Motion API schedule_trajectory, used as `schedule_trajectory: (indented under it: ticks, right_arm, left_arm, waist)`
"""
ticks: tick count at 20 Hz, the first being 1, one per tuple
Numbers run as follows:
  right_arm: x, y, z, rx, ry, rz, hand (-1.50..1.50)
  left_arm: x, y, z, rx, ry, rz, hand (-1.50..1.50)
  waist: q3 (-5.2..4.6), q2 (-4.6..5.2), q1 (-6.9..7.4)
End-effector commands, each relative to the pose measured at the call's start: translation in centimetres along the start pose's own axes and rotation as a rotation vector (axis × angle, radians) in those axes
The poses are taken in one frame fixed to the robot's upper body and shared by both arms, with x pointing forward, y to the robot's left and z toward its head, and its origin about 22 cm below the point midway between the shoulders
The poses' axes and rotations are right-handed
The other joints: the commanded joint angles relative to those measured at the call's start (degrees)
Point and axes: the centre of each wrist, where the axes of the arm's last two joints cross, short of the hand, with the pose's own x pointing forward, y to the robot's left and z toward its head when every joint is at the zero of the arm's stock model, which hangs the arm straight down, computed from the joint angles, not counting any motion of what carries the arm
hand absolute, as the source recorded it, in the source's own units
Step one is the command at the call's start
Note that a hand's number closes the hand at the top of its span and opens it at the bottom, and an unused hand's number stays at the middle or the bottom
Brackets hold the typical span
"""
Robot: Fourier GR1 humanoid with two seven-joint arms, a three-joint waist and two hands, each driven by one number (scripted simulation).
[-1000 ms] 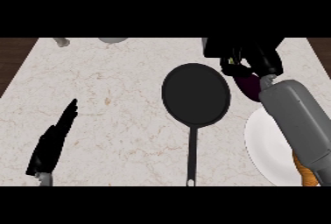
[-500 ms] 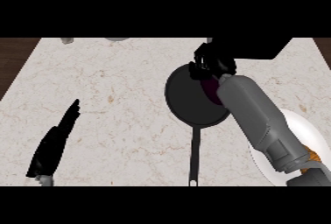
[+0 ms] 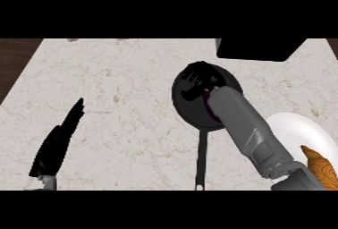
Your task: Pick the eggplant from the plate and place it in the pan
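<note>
A black pan [image 3: 188,109] lies mid-counter, its long handle [image 3: 200,161] pointing toward me. Above the pan's bowl hovers my right hand [image 3: 196,82], black against the black pan and curled round the dark purple eggplant [image 3: 213,108]. Only a thin purple strip of the eggplant shows, at the left edge of my wrist. The white plate [image 3: 297,132] sits to the right of the pan, partly covered by my right forearm. At the lower left my left hand [image 3: 59,141] rests open, fingers straight and pointing up, away from everything.
An orange-brown food item [image 3: 320,166] lies at the plate's right edge. A black block [image 3: 259,49] stands at the counter's back right. The counter's left edge [image 3: 20,80] meets dark wood.
My right hand carried the eggplant left from above the plate to over the pan's bowl, uncovering more of the white plate. The left hand has stayed still.
</note>
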Motion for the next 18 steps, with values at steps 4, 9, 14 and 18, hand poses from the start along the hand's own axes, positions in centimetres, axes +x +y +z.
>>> schedule_trajectory:
  ticks: [4, 9, 14, 18]
  right_arm:
    - [0.4, 0.0, -0.1, -0.138, -0.116, -0.291, -1.5]
    - [0.6, -2.4, -0.4, -0.317, -0.146, -0.425, -1.5]
    - [-2.7, -5.6, -0.1, -0.52, -0.072, -0.555, -1.5]
    - [-6.7, -8.9, 0.9, -0.602, -0.029, -0.606, -1.5]
  left_arm:
    - [-0.6, 0.1, -0.5, -0.004, 0.004, 0.007, 0.0]
    - [-0.3, 0.3, -0.3, 0.005, 0.006, 0.0, 0.0]
    - [0.2, 0.9, -0.8, 0.023, -0.002, -0.005, 0.0]
    - [-0.6, 0.4, -0.4, 0.02, 0.017, -0.007, 0.0]
  waist:
    - [0.02, 0.03, -0.21]
    - [0.0, -0.19, -0.67]
    - [0.03, -0.08, -0.76]
    - [0.02, -0.28, -1.19]
